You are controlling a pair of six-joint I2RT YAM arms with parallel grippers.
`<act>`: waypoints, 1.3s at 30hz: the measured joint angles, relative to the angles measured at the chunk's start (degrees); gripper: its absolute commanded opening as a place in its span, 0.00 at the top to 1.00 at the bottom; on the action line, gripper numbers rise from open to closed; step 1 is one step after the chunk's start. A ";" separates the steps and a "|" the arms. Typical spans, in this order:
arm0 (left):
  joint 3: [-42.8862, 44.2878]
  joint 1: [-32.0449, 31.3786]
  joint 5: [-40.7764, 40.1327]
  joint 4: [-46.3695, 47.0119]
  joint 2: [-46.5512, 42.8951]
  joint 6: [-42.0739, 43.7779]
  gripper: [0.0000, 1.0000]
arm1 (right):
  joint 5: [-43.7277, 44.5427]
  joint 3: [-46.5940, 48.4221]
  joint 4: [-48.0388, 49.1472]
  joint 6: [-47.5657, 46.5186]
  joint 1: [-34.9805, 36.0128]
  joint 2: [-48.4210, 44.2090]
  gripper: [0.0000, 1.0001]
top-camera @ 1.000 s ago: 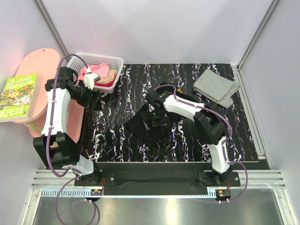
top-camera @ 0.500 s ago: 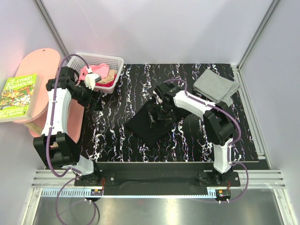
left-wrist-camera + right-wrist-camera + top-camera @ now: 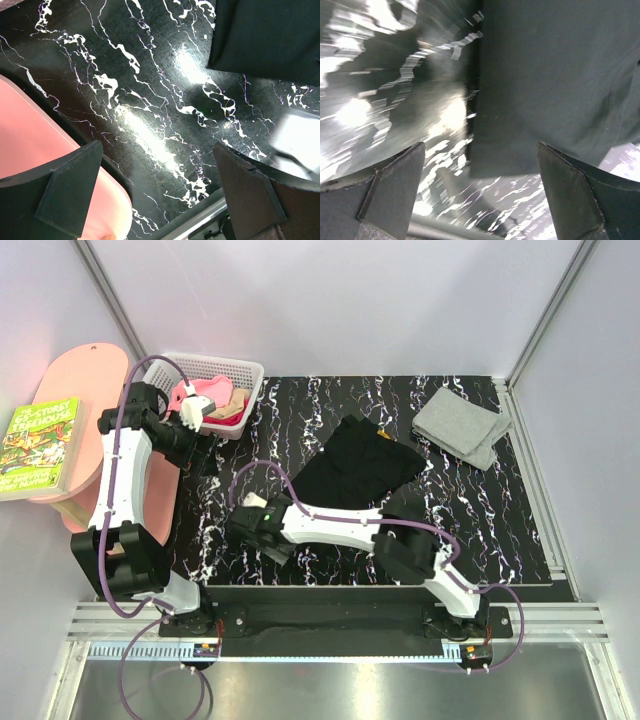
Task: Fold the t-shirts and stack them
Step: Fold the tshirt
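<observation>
One grey t-shirt folded; black t-shirt seemingly half-folded; others in basket (left hand, right hand both spread, empty).

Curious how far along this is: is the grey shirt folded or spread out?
Folded: the grey shirt lies as a compact rectangle with layered edges.

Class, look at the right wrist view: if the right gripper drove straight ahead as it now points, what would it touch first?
Most likely the right gripper meets the edge of the black shirt, lying on the marbled mat; blur leaves depth unclear.
</observation>
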 measured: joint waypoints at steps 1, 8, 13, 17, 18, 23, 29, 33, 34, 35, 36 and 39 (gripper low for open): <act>0.00 0.00 -0.02 0.07 0.00 -0.09 0.01 | 1.90 -0.17 -0.63 -0.15 0.07 1.77 0.00; 0.00 0.00 0.13 0.63 0.55 -0.59 0.01 | 13.88 -0.31 -2.43 -0.63 -0.85 5.03 0.00; 0.00 0.00 0.11 0.90 0.63 -0.61 0.01 | 16.76 -0.31 -0.52 -0.55 -0.90 6.32 0.00; 0.02 0.00 0.09 0.96 0.63 -0.61 0.01 | 18.18 -0.20 -0.17 -0.26 -0.83 7.04 0.25; 0.02 0.00 0.09 0.96 0.63 -0.61 0.01 | 18.18 -0.04 -0.07 -0.15 -0.83 7.30 0.29; 0.02 0.00 0.09 0.96 0.63 -0.61 0.01 | 17.68 1.07 0.44 0.96 -0.72 9.22 0.71; 0.02 0.00 0.09 0.98 0.63 -0.61 0.01 | 17.84 2.05 0.46 1.66 -0.55 11.17 1.00; 0.09 0.00 0.09 0.96 0.66 -0.61 0.01 | 16.20 3.19 -0.42 1.70 -0.81 11.17 1.00; 0.11 0.00 0.09 0.98 0.66 -0.61 0.01 | 14.99 4.07 -0.96 1.73 -0.94 11.23 1.00; 0.13 0.00 0.09 0.98 0.66 -0.61 0.01 | 13.49 5.25 -1.40 1.81 -1.03 11.32 1.00; 0.13 0.00 0.09 0.98 0.66 -0.61 0.01 | 11.72 7.08 -2.05 1.86 -1.03 11.63 1.00; 0.17 0.00 0.04 0.96 0.70 -0.61 0.01 | 7.10 17.31 -5.22 1.84 -0.24 14.05 1.00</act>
